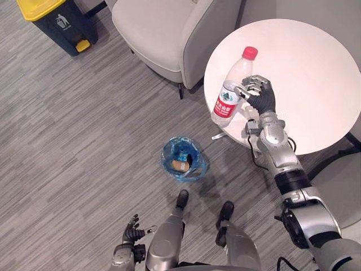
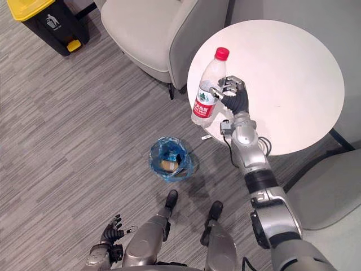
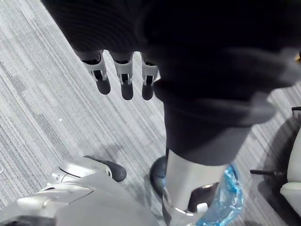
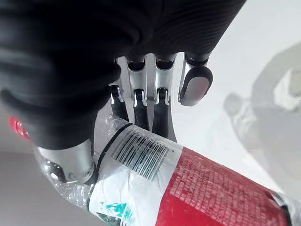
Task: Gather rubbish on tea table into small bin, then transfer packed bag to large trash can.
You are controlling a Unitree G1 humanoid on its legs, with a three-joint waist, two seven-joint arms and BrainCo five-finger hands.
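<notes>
Nearest, the left robot hand (image 1: 131, 228) hangs with relaxed, straight fingers. On the striped grey carpet stands the small bin (image 1: 181, 159), lined with crinkly blue plastic. Beyond it, the right robot hand (image 1: 258, 93) grips a clear, red-capped bottle (image 1: 230, 96), tilted at the edge of the round white table (image 1: 316, 73). Farthest off is the boxy, yellow-lidded trash can (image 1: 56, 22).

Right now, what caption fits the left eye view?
Right hand grips the water bottle at the table edge; small bin on floor.

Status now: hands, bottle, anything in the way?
Right hand shut on water bottle, tilted at tea table edge. Left hand open. Nothing between bottle and small bin.
</notes>
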